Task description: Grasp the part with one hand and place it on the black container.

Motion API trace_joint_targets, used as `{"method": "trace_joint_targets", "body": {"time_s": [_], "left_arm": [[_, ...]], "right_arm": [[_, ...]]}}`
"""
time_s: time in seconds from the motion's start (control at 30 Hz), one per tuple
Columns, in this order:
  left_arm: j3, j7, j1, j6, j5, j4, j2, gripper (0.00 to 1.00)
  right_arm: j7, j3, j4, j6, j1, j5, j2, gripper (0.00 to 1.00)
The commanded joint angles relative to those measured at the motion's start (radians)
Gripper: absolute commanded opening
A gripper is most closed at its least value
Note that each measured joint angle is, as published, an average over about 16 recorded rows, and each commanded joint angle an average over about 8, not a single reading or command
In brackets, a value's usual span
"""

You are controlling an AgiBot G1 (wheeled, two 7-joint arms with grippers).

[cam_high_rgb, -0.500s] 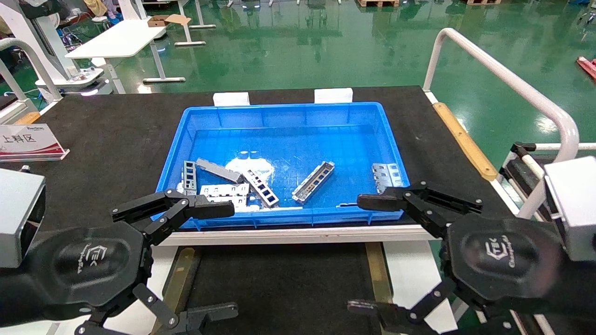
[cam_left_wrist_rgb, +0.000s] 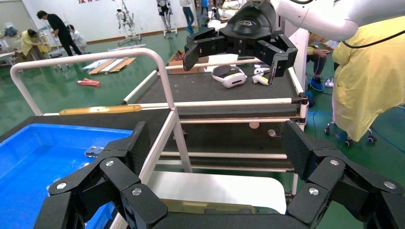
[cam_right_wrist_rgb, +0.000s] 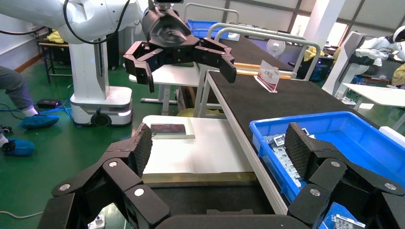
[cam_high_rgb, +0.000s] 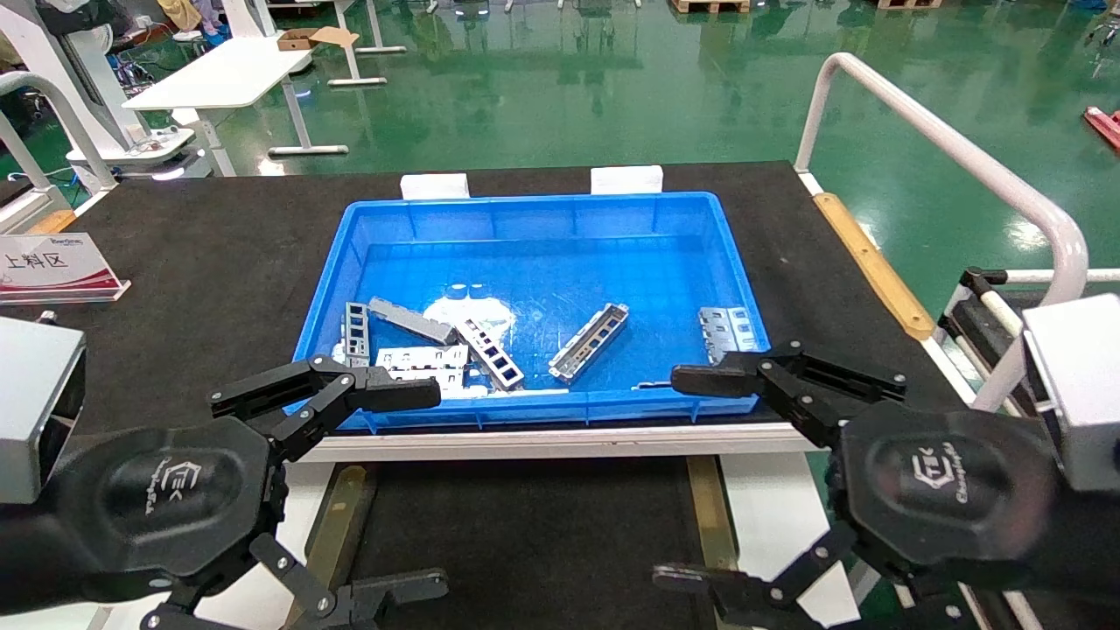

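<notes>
Part (cam_high_rgb: pixel 589 342): you have one lying apart mid-bin, about five more heaped left.
Blue bin (cam_high_rgb: pixel 535 206): one.
Black container (cam_high_rgb: pixel 525 534): none in view.
Left gripper (cam_high_rgb: pixel 411 490): spread wide, holding nothing.
Right gripper (cam_high_rgb: pixel 691 477): likewise wide.

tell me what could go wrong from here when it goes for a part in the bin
1. The silver-grey slotted metal channel bars at the blue plastic bin's near left lie overlapping, so a grasp may lift two or slip.
2. The lone channel bar lies diagonally; a misaligned open right end effector could push it away.
3. The open left end effector may hit the bin wall.
</notes>
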Motion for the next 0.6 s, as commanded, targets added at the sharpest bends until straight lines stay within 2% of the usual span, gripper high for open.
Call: {"method": "trace_joint_targets", "body": {"time_s": [0.03,0.6], "left_arm": [[0.000,0.000,0.000,0.000,0.000,0.000,0.000,1.00],[0.002,0.012,0.000,-0.012,0.012,0.009,0.011,1.00]], "right_arm": [[0.000,0.000,0.000,0.000,0.000,0.000,0.000,1.00],[0.000,0.000,-0.001,0.000,0.000,0.000,0.000,1.00]]}}
